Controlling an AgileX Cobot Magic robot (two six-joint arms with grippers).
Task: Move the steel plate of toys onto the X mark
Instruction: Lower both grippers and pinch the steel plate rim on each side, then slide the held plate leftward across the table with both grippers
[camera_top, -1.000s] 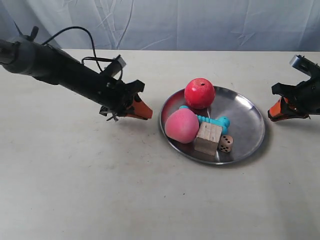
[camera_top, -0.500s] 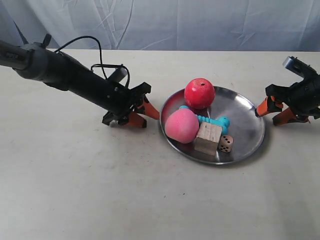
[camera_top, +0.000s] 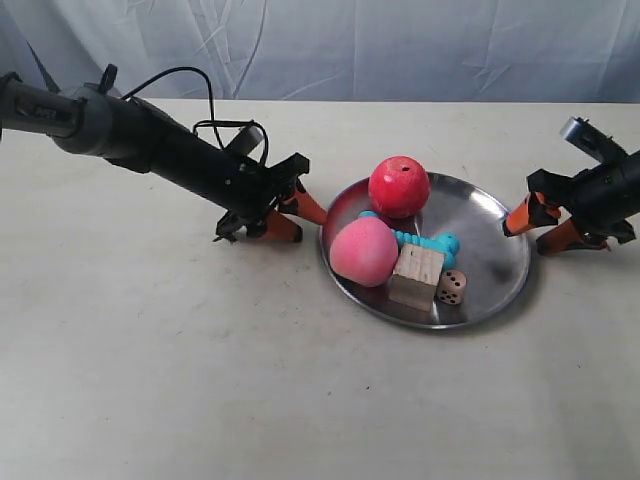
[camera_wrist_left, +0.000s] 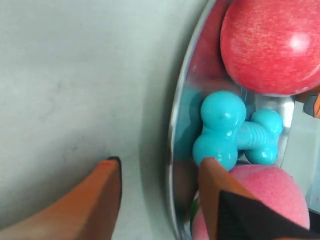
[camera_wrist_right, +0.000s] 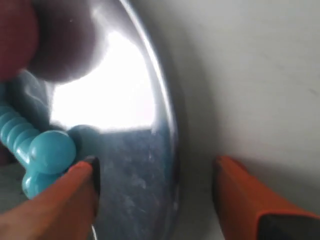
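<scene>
The steel plate (camera_top: 490, 250) lies mid-table with the toys on it: a red ball (camera_top: 399, 186), a fuzzy pink ball (camera_top: 364, 251), a turquoise bone (camera_top: 437, 243), a wooden cube (camera_top: 416, 276) and a dotted die (camera_top: 451, 287). My left gripper (camera_top: 300, 222) is open at the plate's edge, at the exterior view's left. Its jaws straddle the rim (camera_wrist_left: 172, 150), one finger by the bone (camera_wrist_left: 225, 130) and pink ball (camera_wrist_left: 270, 195). My right gripper (camera_top: 528, 235) is open at the opposite edge, its jaws either side of the rim (camera_wrist_right: 172, 140). The X mark is out of view.
The off-white tabletop (camera_top: 200, 380) spreads wide in front of the plate. A pale cloth backdrop (camera_top: 400, 40) closes off the far side. A black cable (camera_top: 180, 75) loops above the arm at the exterior view's left.
Both grippers went from shut to open and moved in toward the plate. Each now stands at the rim on its own side. The plate and toys have not moved.
</scene>
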